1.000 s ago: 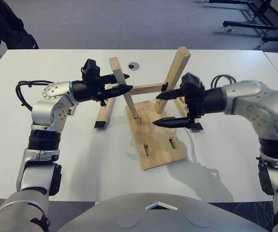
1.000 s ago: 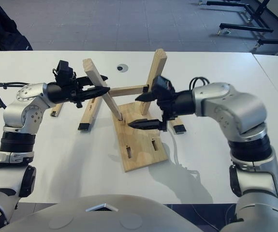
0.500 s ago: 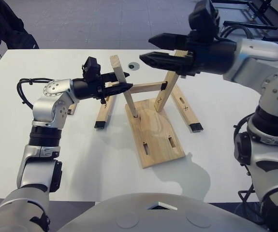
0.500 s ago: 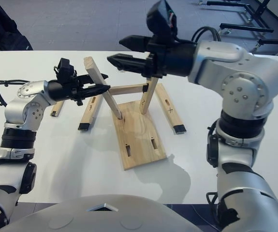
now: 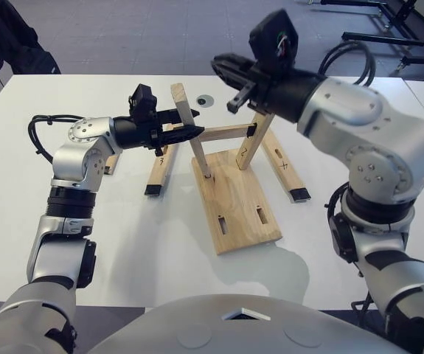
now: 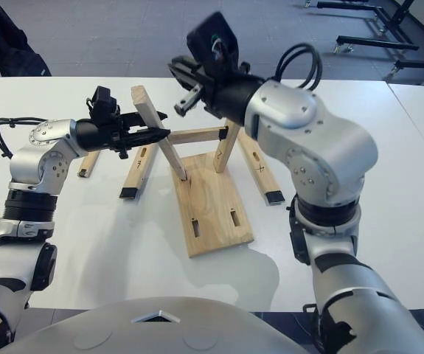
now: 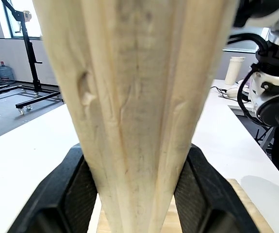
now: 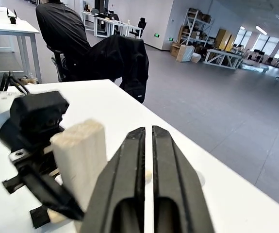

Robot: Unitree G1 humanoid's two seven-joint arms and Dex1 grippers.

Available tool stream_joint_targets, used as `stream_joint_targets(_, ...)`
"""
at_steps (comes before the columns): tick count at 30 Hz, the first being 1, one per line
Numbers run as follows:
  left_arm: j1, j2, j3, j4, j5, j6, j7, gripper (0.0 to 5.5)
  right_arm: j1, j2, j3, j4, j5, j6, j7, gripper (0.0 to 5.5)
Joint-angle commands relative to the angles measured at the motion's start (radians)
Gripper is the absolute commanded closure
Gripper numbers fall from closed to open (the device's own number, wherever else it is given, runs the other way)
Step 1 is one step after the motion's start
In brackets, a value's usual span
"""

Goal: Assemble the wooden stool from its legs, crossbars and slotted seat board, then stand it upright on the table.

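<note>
**Half-built stool frame held in the left jaws**

The seat board (image 5: 241, 199) lies flat on the tabletop (image 5: 123, 236), below and ahead of the left gripper (image 5: 191, 131). Two legs stand in its slots. The tilted leg (image 5: 200, 156) is clenched between the left jaws. The second leg (image 5: 250, 146) stands beyond their tips, joined to the first by a crossbar (image 5: 225, 133) that runs straight on from them. The right gripper (image 8: 148, 133) hangs above that crossbar, clear of the wood (its jaws are closed). A loose leg (image 5: 158, 168) lies flat beneath the left jaws, and another loose leg (image 5: 282, 168) lies just beyond the second leg.
</note>
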Motion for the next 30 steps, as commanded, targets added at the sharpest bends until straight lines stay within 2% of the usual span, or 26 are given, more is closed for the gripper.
stream_joint_targets(1, -0.009, 0.006, -0.012, 0.008, 0.025, -0.005, 0.003, 3.46, 0.156, 0.002, 0.023, -0.051, -0.011, 0.002, -0.008, 5.48)
stream_joint_targets(5, -0.017, 0.003, -0.015, 0.021, 0.028, -0.009, -0.001, 3.46, 0.230, 0.030, 0.029, -0.017, -0.039, -0.054, -0.014, 5.48)
stream_joint_targets(13, -0.031, 0.003, -0.017, 0.038, 0.033, -0.011, -0.012, 3.46, 0.162, 0.159, -0.010, 0.021, -0.040, -0.063, -0.066, 5.48)
stream_joint_targets(21, -0.039, -0.001, -0.019, 0.042, 0.037, -0.010, -0.013, 3.46, 0.190, 0.155, 0.048, 0.040, -0.129, -0.099, -0.093, 5.48)
stream_joint_targets(30, -0.036, -0.001, -0.018, 0.040, 0.036, -0.007, -0.013, 3.46, 0.154, 0.201, 0.046, 0.052, -0.175, -0.106, -0.110, 5.48)
